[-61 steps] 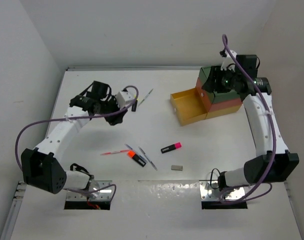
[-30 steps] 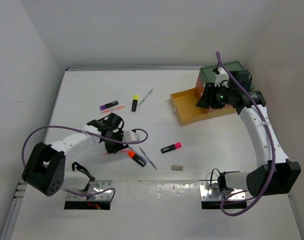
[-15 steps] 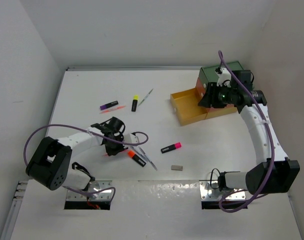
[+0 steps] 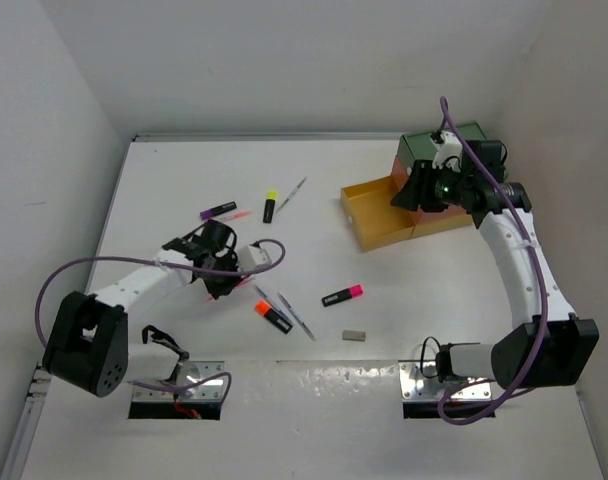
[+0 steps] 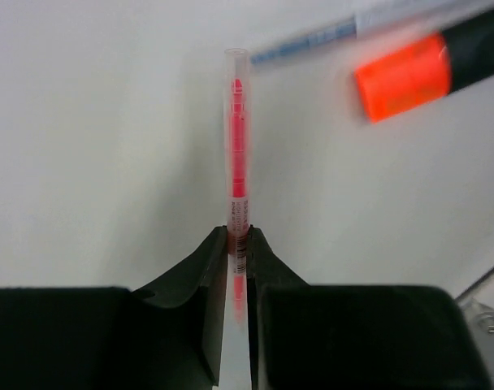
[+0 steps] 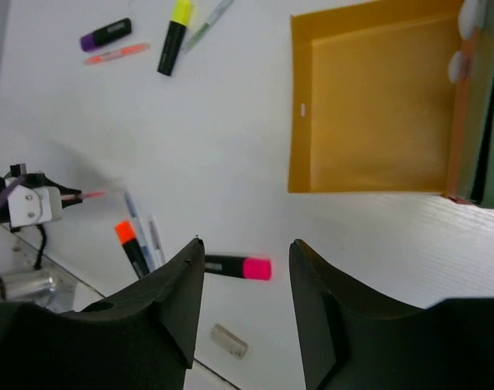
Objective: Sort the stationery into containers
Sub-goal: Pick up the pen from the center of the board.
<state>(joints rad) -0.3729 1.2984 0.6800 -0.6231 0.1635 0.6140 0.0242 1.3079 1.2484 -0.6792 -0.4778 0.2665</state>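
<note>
My left gripper (image 5: 237,236) is shut on a thin red pen (image 5: 237,130), which points forward just above the table; in the top view the gripper (image 4: 227,282) is at the left front. An orange-capped highlighter (image 5: 409,73) and a grey pen (image 5: 312,39) lie just past it. My right gripper (image 6: 247,248) is open and empty, high over the table by the open yellow drawer (image 6: 377,106). Below it lie a pink-capped highlighter (image 6: 237,267) and a grey eraser (image 6: 230,341). The green-over-coral stack (image 4: 449,150) stands back right.
A purple-capped highlighter (image 4: 217,211), a yellow-capped one (image 4: 269,205), a thin orange-red pen (image 4: 234,216) and a grey pen (image 4: 292,193) lie at the back left of centre. The table's near edge has metal mounting plates (image 4: 179,385).
My left arm came down from the back onto the red pen, shut on it, and has now moved it slightly back and left. The right gripper has barely moved.
</note>
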